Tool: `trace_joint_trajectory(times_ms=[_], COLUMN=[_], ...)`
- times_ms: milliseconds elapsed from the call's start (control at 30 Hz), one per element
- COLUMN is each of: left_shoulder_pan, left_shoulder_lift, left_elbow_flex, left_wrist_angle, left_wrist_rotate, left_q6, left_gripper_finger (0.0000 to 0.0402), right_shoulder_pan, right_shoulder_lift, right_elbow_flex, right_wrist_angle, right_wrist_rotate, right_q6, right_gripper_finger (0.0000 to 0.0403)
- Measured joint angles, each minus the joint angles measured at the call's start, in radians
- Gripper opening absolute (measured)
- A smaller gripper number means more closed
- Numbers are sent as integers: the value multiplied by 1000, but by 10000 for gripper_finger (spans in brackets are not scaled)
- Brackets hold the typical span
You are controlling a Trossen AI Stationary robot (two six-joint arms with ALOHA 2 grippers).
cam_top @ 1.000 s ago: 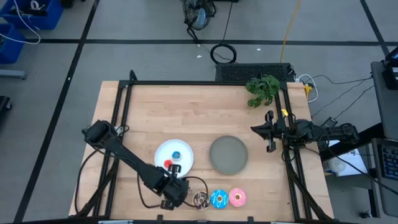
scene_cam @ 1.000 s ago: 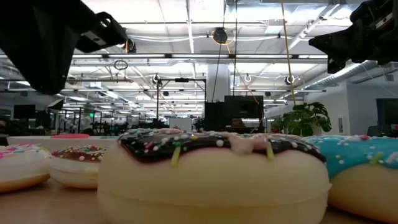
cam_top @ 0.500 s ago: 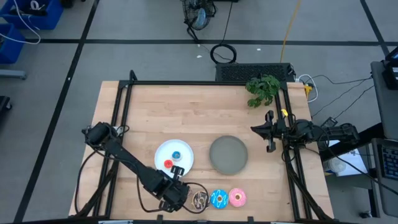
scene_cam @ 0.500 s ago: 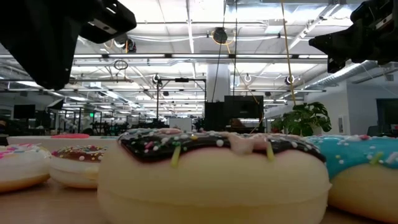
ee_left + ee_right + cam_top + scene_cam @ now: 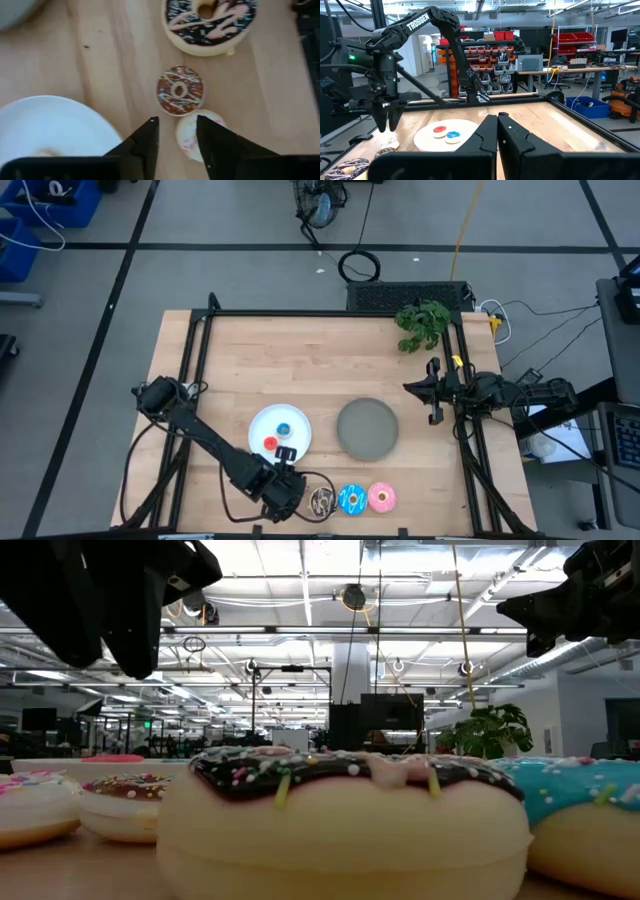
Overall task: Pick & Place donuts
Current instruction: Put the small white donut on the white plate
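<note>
the dark brown sprinkled donut (image 5: 345,820) sits nearest the table's front edge, the tiny brown donut (image 5: 179,91) and white-pink donut (image 5: 197,135) beside it. the left gripper (image 5: 175,132) hovers above them, fingers parted, empty. farther off, the right gripper (image 5: 498,125) waits closed.

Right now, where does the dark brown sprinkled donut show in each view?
High view: dark brown sprinkled donut, bottom edge, left of the blue donut.
Low view, centre foreground.
Left wrist view, top, beyond the tiny brown donut.
Right wrist view, bottom-left corner.
Shared landmark: white plate.
</note>
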State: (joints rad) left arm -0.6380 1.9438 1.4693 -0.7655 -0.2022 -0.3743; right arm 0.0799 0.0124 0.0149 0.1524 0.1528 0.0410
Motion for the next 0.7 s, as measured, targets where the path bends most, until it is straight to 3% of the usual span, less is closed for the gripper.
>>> trace_joint_trajectory(times_ms=[167, 700], left_shoulder_pan=[-1, -3], left_shoulder_lift=[0, 0], left_elbow_flex=[0, 0], left_wrist_angle=[9, 11], left_wrist_rotate=[-1, -7], left_q6=[3, 5], left_gripper_finger=[164, 166], right_shoulder_pan=[0, 0], right_shoulder_lift=[0, 0], right_elbow_flex=[0, 0], right_wrist_angle=[0, 0], right_wrist_rotate=[0, -1], right_q6=[0, 0], right_gripper_finger=[0, 0])
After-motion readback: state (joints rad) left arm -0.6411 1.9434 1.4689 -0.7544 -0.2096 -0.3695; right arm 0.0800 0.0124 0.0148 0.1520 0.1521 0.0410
